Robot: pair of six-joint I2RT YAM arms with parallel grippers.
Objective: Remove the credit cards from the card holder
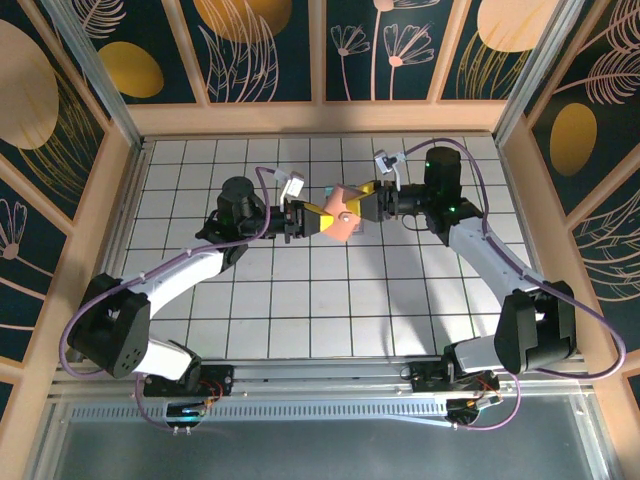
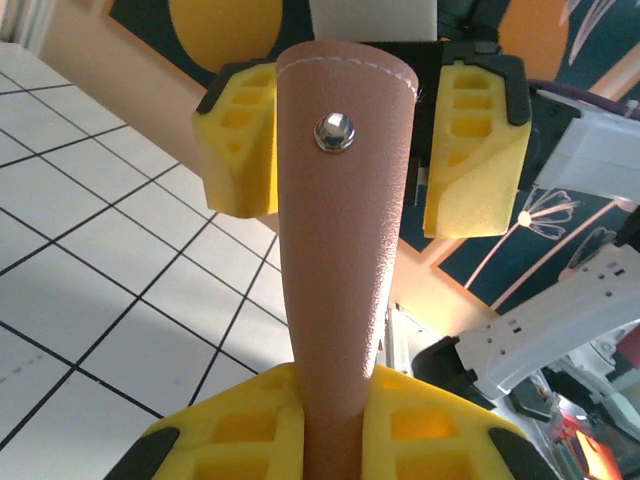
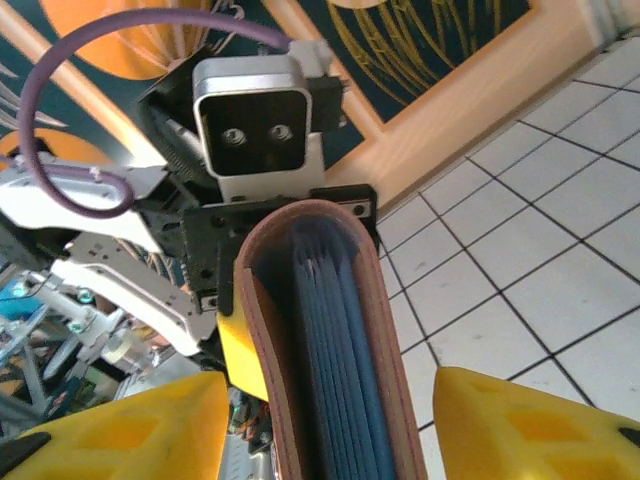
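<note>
Left gripper clamps the card holder aloft, pocket edge facing the right gripper, which straddles it open and empty, presumably for card extraction.

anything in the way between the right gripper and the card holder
Nothing visible does. The card holder sits between the right gripper's open fingers, with its blue-grey inner layers facing that wrist camera. The left gripper clamps its opposite end.
</note>
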